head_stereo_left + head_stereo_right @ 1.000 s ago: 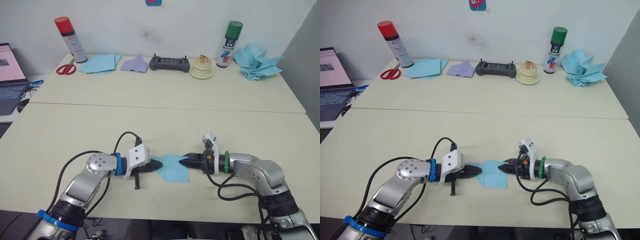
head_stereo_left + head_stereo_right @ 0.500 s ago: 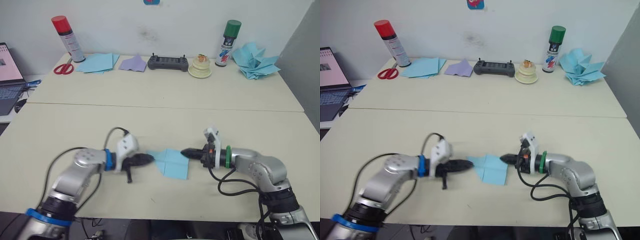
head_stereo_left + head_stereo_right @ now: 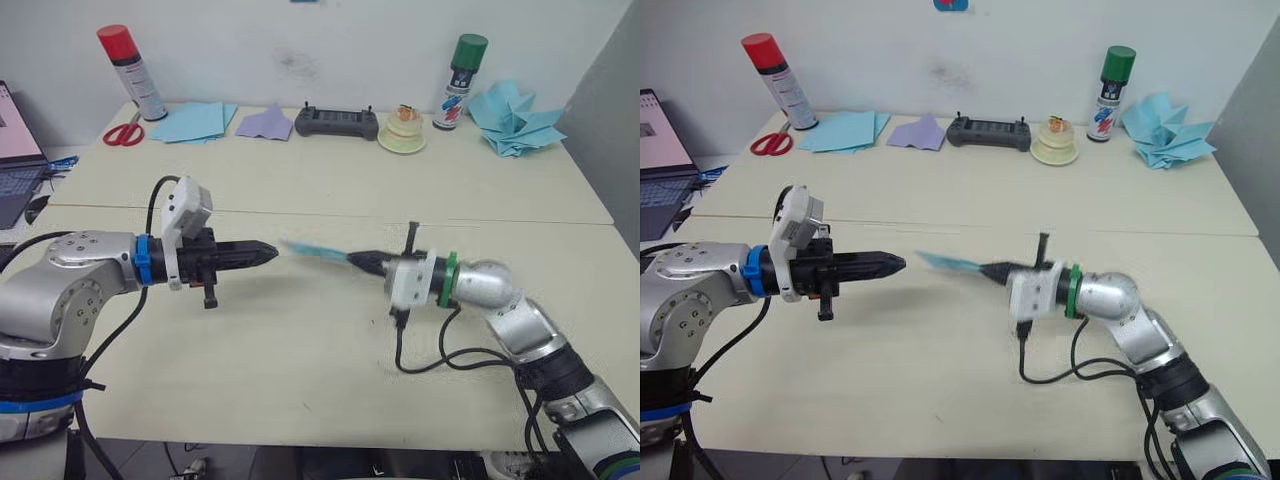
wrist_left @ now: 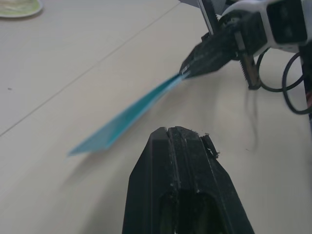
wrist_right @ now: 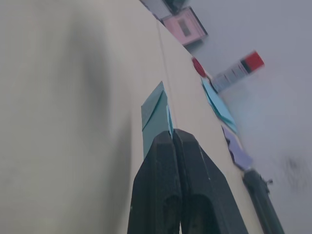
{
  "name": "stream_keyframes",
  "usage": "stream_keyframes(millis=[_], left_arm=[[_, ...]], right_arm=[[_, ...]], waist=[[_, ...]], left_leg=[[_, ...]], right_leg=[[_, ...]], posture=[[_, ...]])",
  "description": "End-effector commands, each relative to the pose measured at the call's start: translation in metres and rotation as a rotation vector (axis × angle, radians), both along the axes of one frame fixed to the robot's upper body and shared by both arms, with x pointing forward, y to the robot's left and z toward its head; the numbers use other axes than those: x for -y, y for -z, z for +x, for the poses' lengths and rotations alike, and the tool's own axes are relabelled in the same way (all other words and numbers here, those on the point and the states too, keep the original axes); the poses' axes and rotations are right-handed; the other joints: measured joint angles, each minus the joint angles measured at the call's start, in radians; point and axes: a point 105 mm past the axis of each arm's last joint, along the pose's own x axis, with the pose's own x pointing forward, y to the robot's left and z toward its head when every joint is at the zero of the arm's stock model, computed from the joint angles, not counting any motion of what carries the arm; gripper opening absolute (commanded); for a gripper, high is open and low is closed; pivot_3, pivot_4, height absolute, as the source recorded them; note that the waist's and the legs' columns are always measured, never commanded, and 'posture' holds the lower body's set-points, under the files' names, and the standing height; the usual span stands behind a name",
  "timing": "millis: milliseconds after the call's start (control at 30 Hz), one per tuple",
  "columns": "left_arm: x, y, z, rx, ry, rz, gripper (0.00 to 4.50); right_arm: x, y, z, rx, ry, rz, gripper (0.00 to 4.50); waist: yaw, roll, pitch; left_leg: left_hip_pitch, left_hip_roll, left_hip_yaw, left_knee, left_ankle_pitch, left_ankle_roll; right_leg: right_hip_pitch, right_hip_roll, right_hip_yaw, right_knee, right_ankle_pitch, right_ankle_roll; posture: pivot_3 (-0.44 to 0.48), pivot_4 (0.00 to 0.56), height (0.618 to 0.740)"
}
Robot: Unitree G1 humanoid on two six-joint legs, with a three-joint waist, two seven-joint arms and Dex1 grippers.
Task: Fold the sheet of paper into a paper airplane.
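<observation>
The sheet of paper (image 3: 315, 250) is light blue and folded. It hangs above the table (image 3: 300, 350), seen nearly edge-on as a thin sliver. My right gripper (image 3: 355, 259) is shut on its right end and holds it pointing left. The right wrist view shows the paper (image 5: 155, 114) sticking out past the closed fingertips. My left gripper (image 3: 268, 253) is shut with nothing in it, raised off the table, its tip a short gap to the left of the paper's free end. From the left wrist, the paper (image 4: 126, 119) slants away toward the right gripper (image 4: 186, 72).
Along the far edge stand a red-capped spray can (image 3: 128, 60), scissors (image 3: 122, 133), a stack of light blue sheets (image 3: 195, 122), a lilac paper piece (image 3: 265, 122), a black controller (image 3: 337, 122), a cream dish (image 3: 403, 130), a green-capped can (image 3: 460, 68) and a heap of paper planes (image 3: 515, 120). A laptop (image 3: 15, 140) sits far left.
My right gripper has lifted the paper off the table and turned it edge-on. My left gripper has drawn back to the left and risen, away from the paper.
</observation>
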Motion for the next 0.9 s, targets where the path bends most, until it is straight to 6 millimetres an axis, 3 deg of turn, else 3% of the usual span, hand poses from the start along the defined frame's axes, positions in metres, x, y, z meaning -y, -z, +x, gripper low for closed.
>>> stream_keyframes(millis=[33,100,233,333,467,633,733,833,900], left_arm=[[0.002,0.000,-0.005,0.016,0.027,0.019,0.00],[0.005,0.001,-0.006,0.005,0.041,0.021,0.00],[0.013,0.015,-0.009,-0.016,0.069,0.046,0.00],[0.021,0.026,-0.010,-0.022,0.092,0.059,0.00],[0.037,0.037,-0.008,0.007,0.108,0.051,0.00],[0.056,0.056,0.000,0.059,0.093,0.057,0.00],[0.066,0.070,-0.005,0.044,0.110,0.073,0.00],[0.068,0.077,-0.011,0.033,0.136,0.102,0.00],[0.069,0.084,-0.015,0.021,0.152,0.132,0.00]], right_arm=[[0.002,0.011,-0.024,0.060,-0.136,-0.043,0.02],[0.007,0.020,-0.031,0.021,-0.169,-0.063,0.02],[0.017,0.037,-0.052,-0.169,-0.235,-0.105,1.18],[0.027,0.037,-0.053,-0.312,-0.186,-0.076,2.27],[0.040,0.032,-0.061,-0.464,-0.211,-0.080,2.27],[0.033,0.013,-0.036,-0.577,-0.100,0.077,2.27],[0.024,0.018,-0.022,-0.710,-0.002,0.145,1.33],[0.019,0.031,-0.023,-0.822,0.048,0.112,0.22],[0.017,0.044,-0.028,-0.913,0.085,0.083,0.05]], waist=[[0.002,0.000,0.000],[0.005,0.000,0.000],[0.008,0.000,0.000],[0.013,0.000,0.000],[0.018,0.000,0.000],[0.021,0.000,0.000],[0.022,0.000,0.000],[0.024,0.000,0.000],[0.025,0.000,0.000]], left_leg=[[0.000,0.000,0.000,0.000,0.000,0.000],[0.000,0.000,-0.001,0.001,0.000,0.000],[0.002,0.000,-0.001,0.001,0.000,0.000],[0.002,0.000,-0.002,0.002,0.000,0.000],[0.002,0.000,-0.002,0.002,0.000,0.000],[0.002,0.000,-0.002,0.003,0.000,0.000],[0.003,0.000,-0.003,0.003,0.000,0.000],[0.002,0.000,-0.003,0.003,0.000,0.000],[0.002,0.000,-0.003,0.003,0.000,0.000]], right_leg=[[0.000,0.000,0.000,0.000,0.000,0.000],[0.000,0.000,-0.001,0.001,0.000,-0.001],[0.002,0.000,-0.001,0.001,0.000,-0.001],[0.002,0.000,0.000,0.002,0.000,-0.001],[0.002,0.000,0.000,0.002,0.000,-0.001],[0.003,0.000,0.000,0.003,0.000,-0.001],[0.003,0.001,0.000,0.004,0.000,-0.001],[0.002,0.001,-0.001,0.004,0.000,-0.001],[0.002,0.001,-0.001,0.004,0.000,-0.001]], posture=[[0.000,0.150,0.740],[0.000,0.150,0.740],[0.000,0.150,0.740],[0.000,0.150,0.740],[0.000,0.150,0.740],[0.000,0.150,0.740],[0.000,0.150,0.740],[0.000,0.150,0.740],[0.000,0.150,0.740]])
